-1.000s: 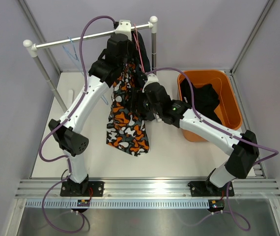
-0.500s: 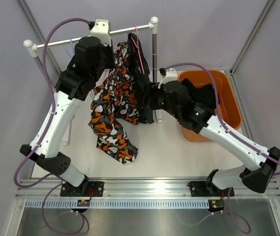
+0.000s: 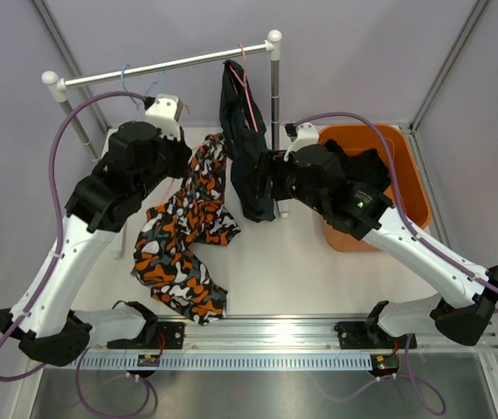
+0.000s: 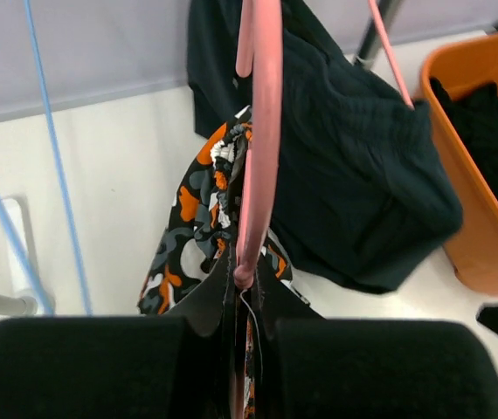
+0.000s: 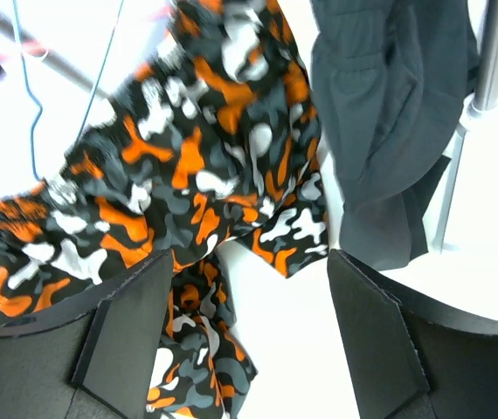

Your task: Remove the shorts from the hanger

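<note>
The camouflage shorts [image 3: 188, 236] trail from a pink hanger [image 4: 260, 105] down onto the table [image 3: 301, 262]. The left gripper [image 4: 243, 284] has its fingers pinched shut on the hanger, held away from the rail [image 3: 170, 63], apparently so the cloth can be pulled free. The right gripper [image 5: 249, 262], fingers apart and empty, hovers beside the shorts, seemingly ready to take hold. Black shorts [image 3: 247, 166] hang at the rail, and a second black pair [image 3: 367, 179] lies in the orange bin [image 3: 411, 201].

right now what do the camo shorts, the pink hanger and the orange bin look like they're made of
Camo shorts: thin printed fabric, matte; limp and crumpled.
Pink hanger: probably plastic or coated wire, smooth, slightly glossy; holds a stiff curve.
Orange bin: likely moulded plastic, smooth; rigid walls, even colour.
</note>
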Motion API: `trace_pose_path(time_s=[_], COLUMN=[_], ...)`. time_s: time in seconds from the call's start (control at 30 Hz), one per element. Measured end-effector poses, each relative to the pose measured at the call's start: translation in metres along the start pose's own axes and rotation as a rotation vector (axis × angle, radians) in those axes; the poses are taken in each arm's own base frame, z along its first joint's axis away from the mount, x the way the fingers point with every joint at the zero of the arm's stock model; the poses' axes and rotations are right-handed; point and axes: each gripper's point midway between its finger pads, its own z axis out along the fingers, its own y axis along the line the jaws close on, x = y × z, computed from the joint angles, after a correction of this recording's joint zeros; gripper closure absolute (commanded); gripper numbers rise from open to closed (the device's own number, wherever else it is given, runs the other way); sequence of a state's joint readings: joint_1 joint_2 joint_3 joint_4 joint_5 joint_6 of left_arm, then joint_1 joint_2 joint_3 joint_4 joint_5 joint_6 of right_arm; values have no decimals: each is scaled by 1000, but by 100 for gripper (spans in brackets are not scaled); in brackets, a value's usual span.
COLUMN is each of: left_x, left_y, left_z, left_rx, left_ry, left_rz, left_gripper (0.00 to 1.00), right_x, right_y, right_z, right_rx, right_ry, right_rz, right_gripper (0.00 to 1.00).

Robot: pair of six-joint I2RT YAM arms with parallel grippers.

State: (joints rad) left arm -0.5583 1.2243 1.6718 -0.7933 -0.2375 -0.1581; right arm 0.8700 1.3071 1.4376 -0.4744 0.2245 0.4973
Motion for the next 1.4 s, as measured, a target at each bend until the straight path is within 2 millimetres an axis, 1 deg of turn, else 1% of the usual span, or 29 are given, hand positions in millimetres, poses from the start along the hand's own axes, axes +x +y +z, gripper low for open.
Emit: trace_pose_path(time_s=[0.07,0.17,0.23,0.3,0.5,0.67,0.87,0.9,1.0,1.1,1.13,1.2,1.23,1.33,1.37,1.4], left_x=[10,23,31,37,55,60,63,63,61,60,61,62,62,64,65,65], left_y=[-10,-22,-27,-29,-28,-30,-30,-30,-29,-29,-29,-29,-28,-28,-27,-27], left_z=[-13,-32,-44,-54,-67,-71,-76,-78,-82,-85,-86,-88,-88,-90,-91,-93], left_rx=[48,114,150,171,195,218,230,233,238,245,247,248,248,249,249,250], left_ry=[4,8,9,7,17,21,16,14,3,-2,-1,3,3,9,10,10], left_rz=[10,21,23,19,11,5,-6,-7,-12,-13,-13,-12,-11,-10,-10,-10], left_gripper=[100,100,100,100,100,100,100,100,100,100,100,100,100,100,100,100], right_x=[-1,-1,3,10,33,48,56,57,60,58,58,57,56,54,53,52], right_y=[12,37,52,59,66,64,60,59,57,55,54,50,49,43,41,39], right_z=[-3,-4,0,6,29,49,64,65,67,67,67,67,67,67,67,67], right_rx=[-17,-53,-74,-73,-27,16,62,66,78,93,100,117,125,159,167,177], right_ry=[11,16,27,44,107,140,155,157,159,150,148,142,137,121,120,116], right_rz=[-17,-39,-52,-64,-96,-104,-108,-108,-105,-103,-105,-109,-108,-117,-118,-123], right_gripper=[20,20,20,20,23,25,32,35,39,49,57,66,77,91,99,100])
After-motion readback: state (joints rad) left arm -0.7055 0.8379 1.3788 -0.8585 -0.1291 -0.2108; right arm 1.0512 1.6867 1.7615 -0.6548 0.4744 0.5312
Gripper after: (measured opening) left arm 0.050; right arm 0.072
